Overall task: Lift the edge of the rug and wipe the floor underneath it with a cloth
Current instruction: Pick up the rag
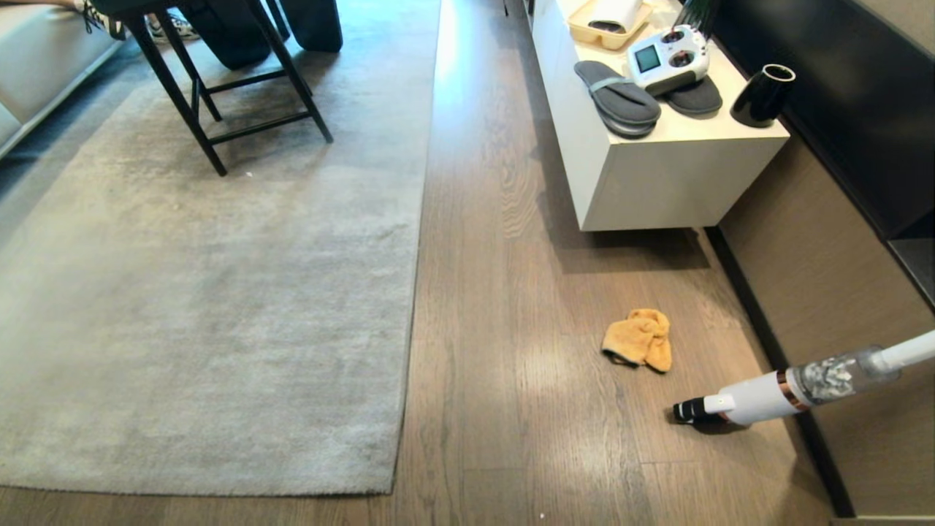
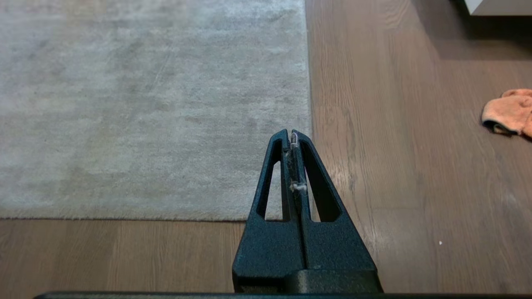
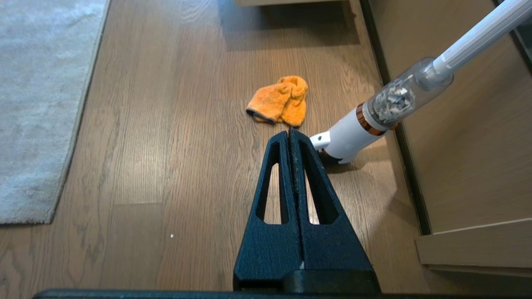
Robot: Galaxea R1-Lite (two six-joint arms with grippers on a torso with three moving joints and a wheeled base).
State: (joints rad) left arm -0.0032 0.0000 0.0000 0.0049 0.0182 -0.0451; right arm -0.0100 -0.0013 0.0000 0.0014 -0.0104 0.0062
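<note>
Closest to the lens: left gripper, dark blue, fingers pressed flat together with nothing between them except a bit of pale fluff stuck along the seam. Hanging above the rug edge, right near the square corner where the pale grey pile meets the floor. Same deal with the right gripper: pinched tight, empty, poised over bare brown planks. Neither arm visible from the head camera.

Rug lying totally flat, border straight, corner down on the wood. Orange cloth crumpled in a little heap on the floor, well apart from the rug, out between the rug border and the wall. Just beside it, a white stick vacuum leaning in from the right, nozzle end down on the planks, clear dust bin full of grey fluff.

Further back: white cabinet with grey slippers, a remote controller and a black cup on top. Black stool standing on the rug at the far end.
</note>
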